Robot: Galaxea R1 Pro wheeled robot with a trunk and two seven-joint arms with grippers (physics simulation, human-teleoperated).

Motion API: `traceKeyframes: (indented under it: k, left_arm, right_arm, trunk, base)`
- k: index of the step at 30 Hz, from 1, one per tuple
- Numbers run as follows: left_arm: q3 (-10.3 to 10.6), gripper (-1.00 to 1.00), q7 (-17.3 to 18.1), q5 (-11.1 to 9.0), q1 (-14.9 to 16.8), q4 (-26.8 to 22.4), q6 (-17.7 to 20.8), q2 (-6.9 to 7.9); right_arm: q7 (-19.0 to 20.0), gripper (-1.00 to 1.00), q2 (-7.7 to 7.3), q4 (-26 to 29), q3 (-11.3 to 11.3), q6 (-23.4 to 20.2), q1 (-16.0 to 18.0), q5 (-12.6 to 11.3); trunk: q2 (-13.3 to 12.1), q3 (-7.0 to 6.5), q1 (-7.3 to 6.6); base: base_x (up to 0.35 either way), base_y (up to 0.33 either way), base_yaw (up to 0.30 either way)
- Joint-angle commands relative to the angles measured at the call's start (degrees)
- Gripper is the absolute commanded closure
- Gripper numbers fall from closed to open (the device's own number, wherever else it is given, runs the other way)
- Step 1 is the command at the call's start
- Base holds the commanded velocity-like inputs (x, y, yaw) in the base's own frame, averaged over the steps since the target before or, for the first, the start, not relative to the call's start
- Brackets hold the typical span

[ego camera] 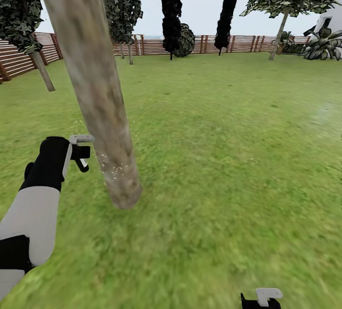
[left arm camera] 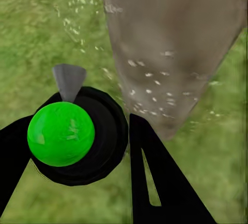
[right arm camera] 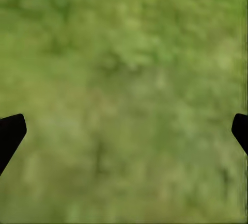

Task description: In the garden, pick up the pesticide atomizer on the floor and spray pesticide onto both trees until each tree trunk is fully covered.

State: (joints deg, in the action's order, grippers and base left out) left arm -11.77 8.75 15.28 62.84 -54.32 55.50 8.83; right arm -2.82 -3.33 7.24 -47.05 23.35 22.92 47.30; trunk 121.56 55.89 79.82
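The pesticide atomizer (left arm camera: 61, 133) is being clamped in the left end effector (left arm camera: 77, 182), nozzle just beside the speckled tree trunk (ego camera: 107, 128).

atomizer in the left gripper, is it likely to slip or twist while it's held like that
The atomizer looks rounded and glossy, so it may twist between the left gripper fingers. It seems small and rigid, probably light. Its nozzle points toward the speckled tree trunk, so any twist would likely shift the spray.

Right pincer (ego camera: 261, 299) cut off by frame edge.
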Motion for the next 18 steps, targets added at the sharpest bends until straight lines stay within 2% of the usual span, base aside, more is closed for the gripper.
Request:
traceKeyframes:
  k: [1,18]
  left_arm:
    - [-0.09,1.0,0.56,0.63,0.02,-0.07,0.21,-0.03]
    - [-0.09,1.0,0.59,0.63,0.0,-0.17,0.28,0.51]
  right_arm:
    - [-0.29,-1.0,-0.01,-0.12,-0.32,0.21,0.04,0.6]
    - [-0.25,-1.0,-0.01,-0.12,-0.32,0.21,0.05,0.6]
  trunk:
    - [0.02,0.05,-0.01]
    - [0.02,0.05,-0.01]
  base:
    - [0.013,-0.27,0.0]
    - [0.001,-0.274,0.0]
